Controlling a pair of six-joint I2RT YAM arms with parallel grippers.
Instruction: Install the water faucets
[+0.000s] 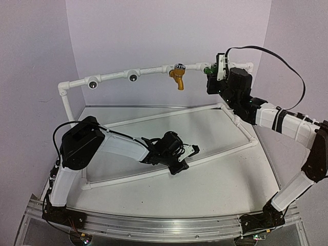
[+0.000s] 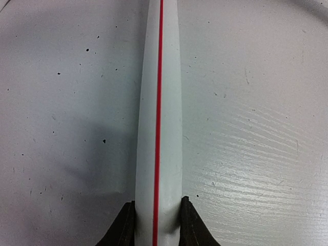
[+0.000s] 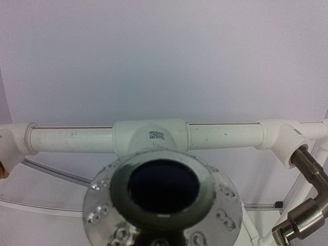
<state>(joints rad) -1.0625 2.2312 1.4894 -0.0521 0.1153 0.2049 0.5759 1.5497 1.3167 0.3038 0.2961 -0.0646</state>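
The mustard-yellow faucet [image 1: 178, 78] hangs spout down from the white top rail [image 1: 154, 70]. The green faucet [image 1: 207, 69] sits at the rail's right part, at the tips of my right gripper [image 1: 214, 72]. In the right wrist view a silver cap with a dark centre [image 3: 163, 197] fills the jaw area just before a white T fitting [image 3: 151, 136]; my fingers are hidden. My left gripper [image 1: 190, 151] is shut on the frame's low front pipe [image 2: 159, 113], white with a red line, fingertips [image 2: 126, 215] on both sides. The dark grey faucet is at the right of the right wrist view.
Two open silver-centred sockets [image 1: 93, 83] [image 1: 132, 77] sit on the rail's left part. The frame's base pipes [image 1: 154, 117] lie across the table. The dark grey faucet hangs at the rail's right end. Purple walls close in behind.
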